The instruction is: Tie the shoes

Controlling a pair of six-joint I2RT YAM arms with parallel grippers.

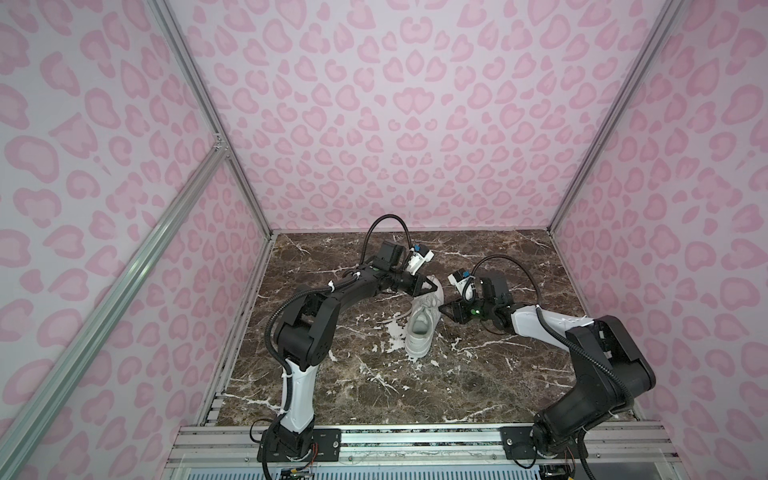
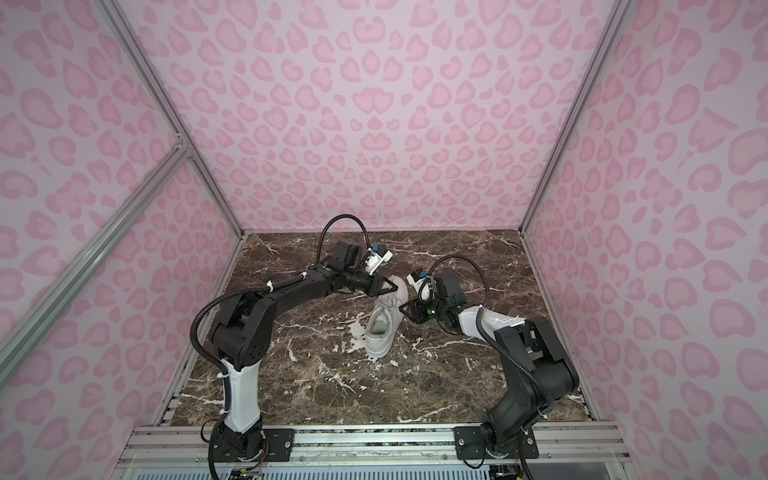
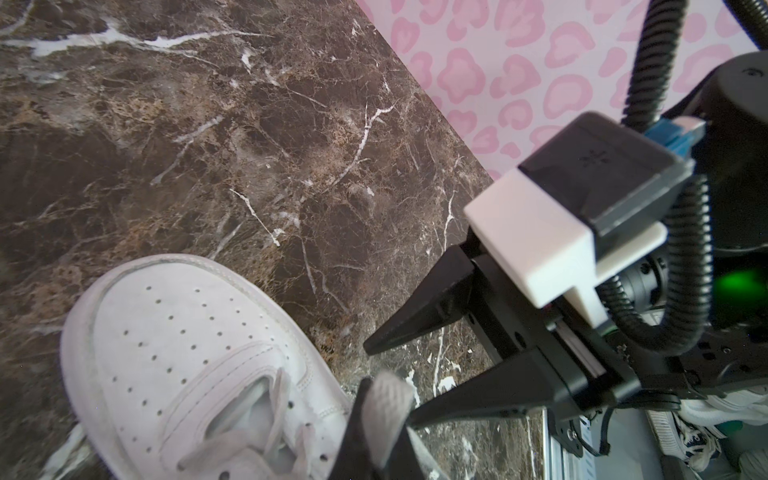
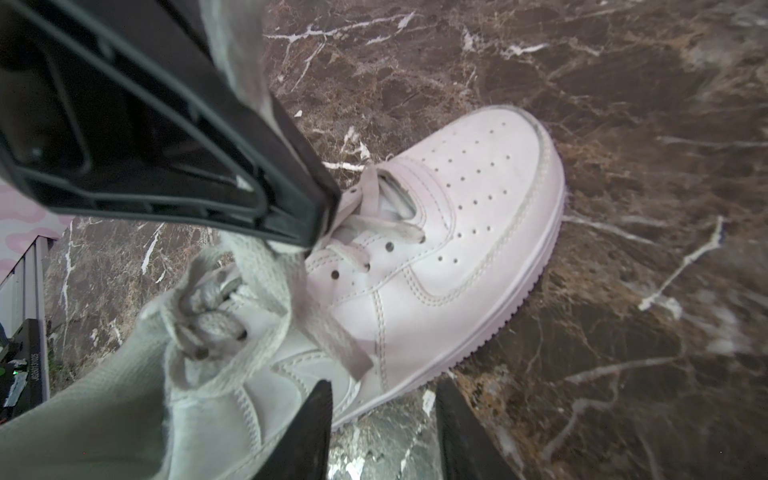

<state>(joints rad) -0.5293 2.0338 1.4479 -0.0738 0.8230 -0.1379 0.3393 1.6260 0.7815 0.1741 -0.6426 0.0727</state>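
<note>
A white low-top sneaker stands mid-table in both top views, toe pointing at the back wall. My left gripper hovers over the toe end and is shut on a flat white lace that rises from the eyelets. The right wrist view shows that same lace pinched at the left gripper. My right gripper is open beside the shoe's right flank, with only the sole edge and table between its fingers. Another lace trails on the table left of the shoe.
The brown marble table is enclosed by pink patterned walls. An aluminium rail carrying both arm bases runs along the front edge. The right arm's wrist camera housing sits close to my left gripper.
</note>
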